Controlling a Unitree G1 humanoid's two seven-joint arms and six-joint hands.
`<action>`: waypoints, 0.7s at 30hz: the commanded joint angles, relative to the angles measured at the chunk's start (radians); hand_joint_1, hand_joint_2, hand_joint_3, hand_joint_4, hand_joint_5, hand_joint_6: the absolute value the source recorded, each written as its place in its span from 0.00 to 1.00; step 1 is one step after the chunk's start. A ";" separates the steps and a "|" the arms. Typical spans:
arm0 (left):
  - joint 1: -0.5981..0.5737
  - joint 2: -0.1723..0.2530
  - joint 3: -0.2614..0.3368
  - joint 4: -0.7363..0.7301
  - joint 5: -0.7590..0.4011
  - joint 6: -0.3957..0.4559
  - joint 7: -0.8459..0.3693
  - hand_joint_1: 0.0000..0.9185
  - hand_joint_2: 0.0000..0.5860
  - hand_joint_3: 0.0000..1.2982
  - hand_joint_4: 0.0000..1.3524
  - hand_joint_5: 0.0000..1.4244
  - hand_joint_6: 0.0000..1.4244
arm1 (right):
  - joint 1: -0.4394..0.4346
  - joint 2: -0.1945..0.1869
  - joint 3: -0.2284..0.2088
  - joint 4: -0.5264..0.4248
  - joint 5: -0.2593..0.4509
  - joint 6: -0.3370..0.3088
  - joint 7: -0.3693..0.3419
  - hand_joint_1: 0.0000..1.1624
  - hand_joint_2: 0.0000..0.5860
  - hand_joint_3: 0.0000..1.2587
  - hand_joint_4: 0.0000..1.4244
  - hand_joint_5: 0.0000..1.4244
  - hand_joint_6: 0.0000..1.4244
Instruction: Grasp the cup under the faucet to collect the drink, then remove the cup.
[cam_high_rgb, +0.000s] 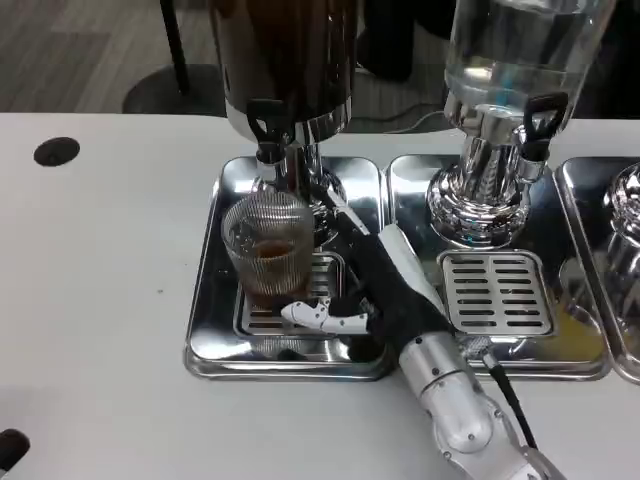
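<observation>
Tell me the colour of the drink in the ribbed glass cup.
Reddish brown drink, seen in the head view.
</observation>
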 joint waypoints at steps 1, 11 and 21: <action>-0.012 0.010 -0.010 -0.008 0.000 0.014 -0.016 0.00 0.05 0.00 0.00 0.00 0.00 | -0.023 0.008 0.004 0.003 -0.005 0.012 -0.015 0.86 0.26 0.04 0.03 0.03 0.01; -0.021 0.006 -0.013 -0.016 0.003 0.022 -0.026 0.00 0.05 0.00 0.00 0.00 0.00 | -0.038 0.019 0.013 0.006 -0.008 0.035 -0.032 0.87 0.26 0.04 0.03 0.04 0.01; -0.018 0.007 -0.015 -0.016 0.005 0.026 -0.023 0.00 0.05 0.00 0.00 0.00 0.00 | -0.069 0.036 0.022 0.039 -0.006 0.066 -0.035 0.87 0.26 0.04 0.04 0.04 0.01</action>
